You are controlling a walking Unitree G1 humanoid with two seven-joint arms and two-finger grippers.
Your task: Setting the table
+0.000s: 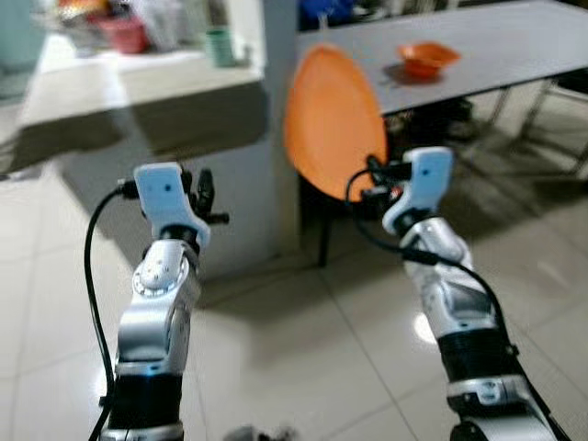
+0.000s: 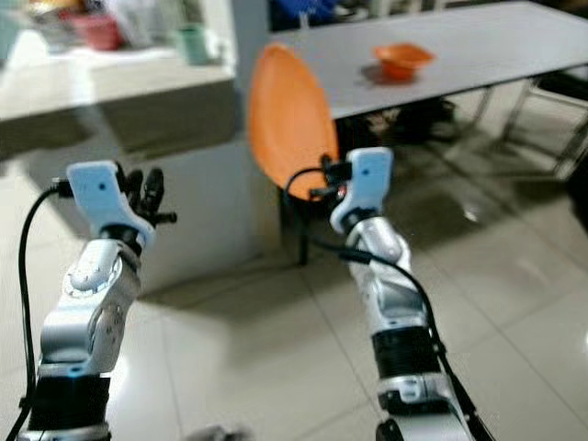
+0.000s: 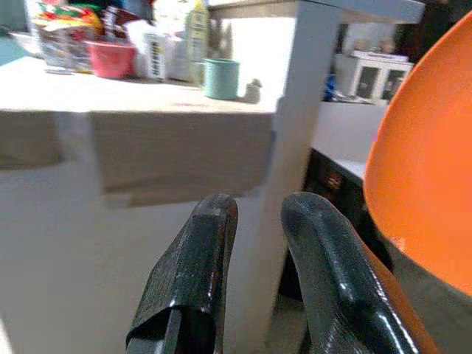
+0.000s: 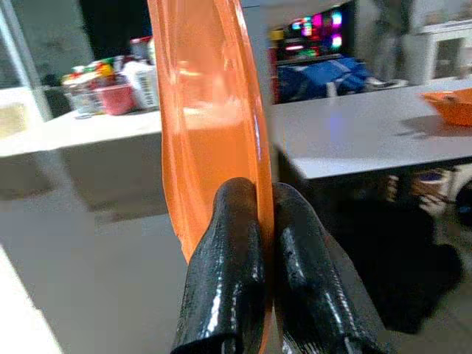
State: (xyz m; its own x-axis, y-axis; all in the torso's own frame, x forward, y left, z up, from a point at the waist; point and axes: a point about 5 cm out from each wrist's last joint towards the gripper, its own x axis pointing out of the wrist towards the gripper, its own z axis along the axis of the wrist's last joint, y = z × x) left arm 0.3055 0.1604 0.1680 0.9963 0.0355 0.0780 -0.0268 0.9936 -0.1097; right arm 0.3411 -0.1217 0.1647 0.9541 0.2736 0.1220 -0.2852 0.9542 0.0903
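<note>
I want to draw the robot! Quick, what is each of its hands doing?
Left gripper: open, holding nothing.
Right gripper: shut on the rim of the orange plate, carried on edge.

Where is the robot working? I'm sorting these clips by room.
Probably a home kitchen and dining area: a grey table bearing an orange bowl, and a counter crowded with containers and a green cup. The right gripper holds an orange plate.

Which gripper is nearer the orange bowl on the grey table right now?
Right. The right gripper, shut on the rim of the orange plate held on edge, sits just short of the grey table with the orange bowl. The left gripper, empty, faces the counter, farther off.
</note>
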